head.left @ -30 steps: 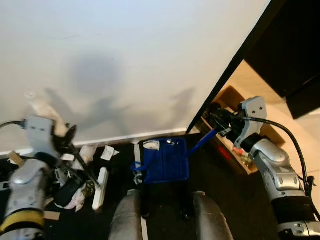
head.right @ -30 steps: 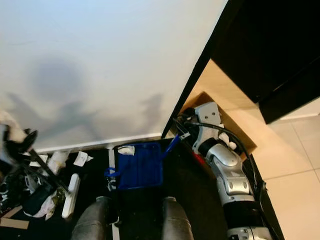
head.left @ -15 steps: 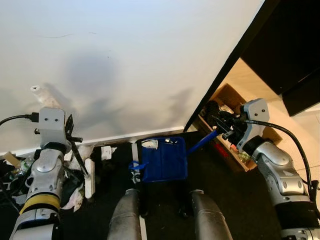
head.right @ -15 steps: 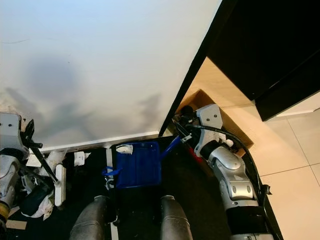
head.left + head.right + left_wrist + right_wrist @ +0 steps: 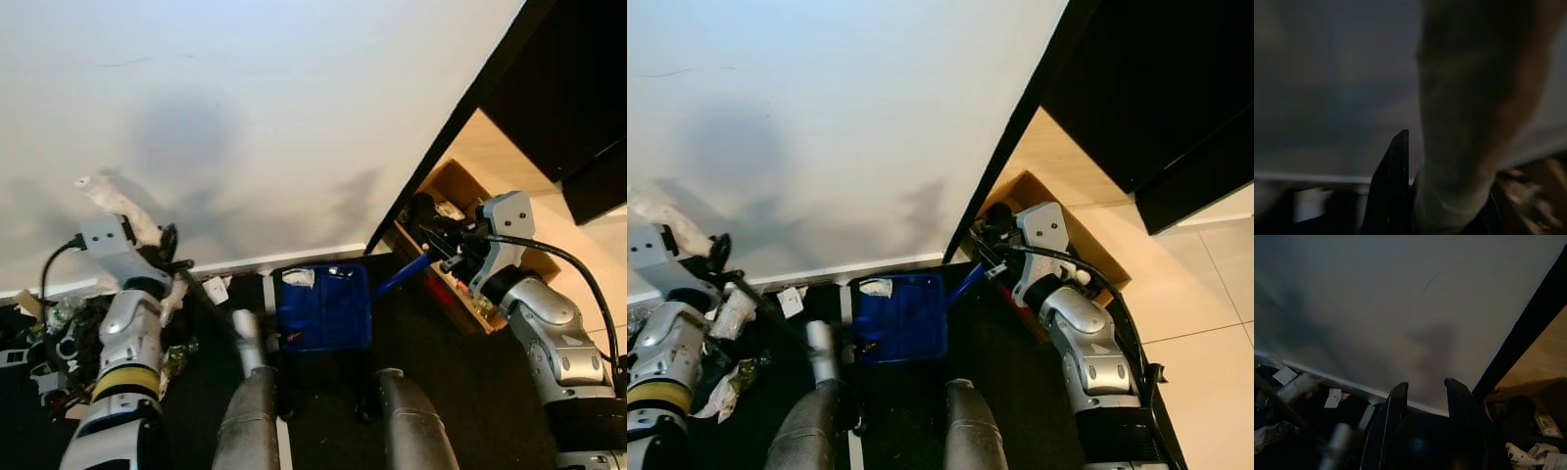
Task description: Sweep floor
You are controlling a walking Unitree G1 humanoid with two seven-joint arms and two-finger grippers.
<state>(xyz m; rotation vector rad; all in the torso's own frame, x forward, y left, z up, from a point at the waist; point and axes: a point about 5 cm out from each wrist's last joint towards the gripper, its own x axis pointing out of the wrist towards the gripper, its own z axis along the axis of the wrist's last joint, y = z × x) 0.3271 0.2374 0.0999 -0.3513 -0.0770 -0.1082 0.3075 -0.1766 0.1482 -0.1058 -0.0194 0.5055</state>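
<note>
At lower centre the blue dustpan is steadied by its handle, clamped in the right gripper; the broom, clasped by the left gripper, is angled to push paper scraps in.

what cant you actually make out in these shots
- Brush head: motion-blurred in both eye views, so its contact with the floor is unclear.
- Left gripper: the wrist view is dark and smeared; a pale blurred shape covers its fingers.
- Right gripper: a dark mass between the fingers hides the grip on the dustpan handle.
- Scraps in the blue dustpan: too small to identify.
</note>
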